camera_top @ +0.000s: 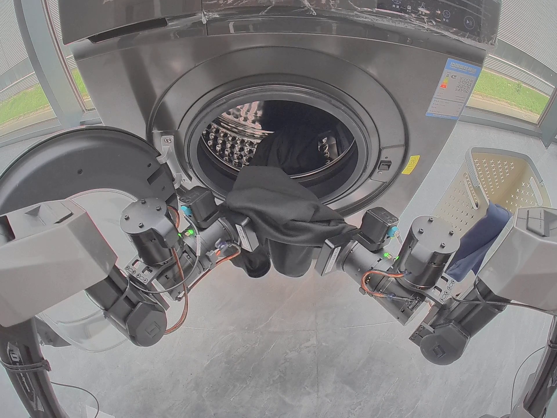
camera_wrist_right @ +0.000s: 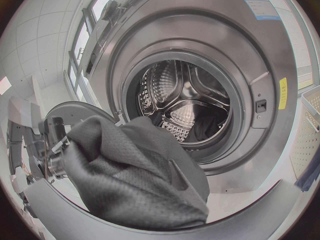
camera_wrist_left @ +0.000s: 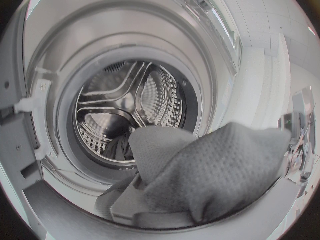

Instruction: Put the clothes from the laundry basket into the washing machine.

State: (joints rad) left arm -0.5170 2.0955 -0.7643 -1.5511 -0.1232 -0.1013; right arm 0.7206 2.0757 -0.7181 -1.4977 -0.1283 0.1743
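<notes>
We see the washing machine (camera_top: 406,88) standing on the grey floor (camera_top: 290,343) with its round door (camera_top: 75,164) swung open to the left, so the steel drum (camera_top: 232,140) is exposed. A dark grey garment (camera_top: 284,210) hangs just in front of the drum opening, at the lower lip of the port. It is draped across both arms' ends and sags between them. The left tool (camera_top: 246,238) sits under the garment's left end and the right tool (camera_top: 328,256) under its right end. Each tool is pinching the fabric, but the cloth covers both of them, so we cannot tell how far either is spread or pressed together. The two tools are near each other, on either side of the middle of the opening and just below its rim. Inside the drum, another dark piece of clothing (camera_top: 296,146) lies at the bottom, behind the hanging garment. To the right of the machine stands the pale perforated laundry basket (camera_top: 499,175), well apart from the opening. A blue cloth (camera_top: 478,239) hangs over the basket's near rim, beside the right arm.
</notes>
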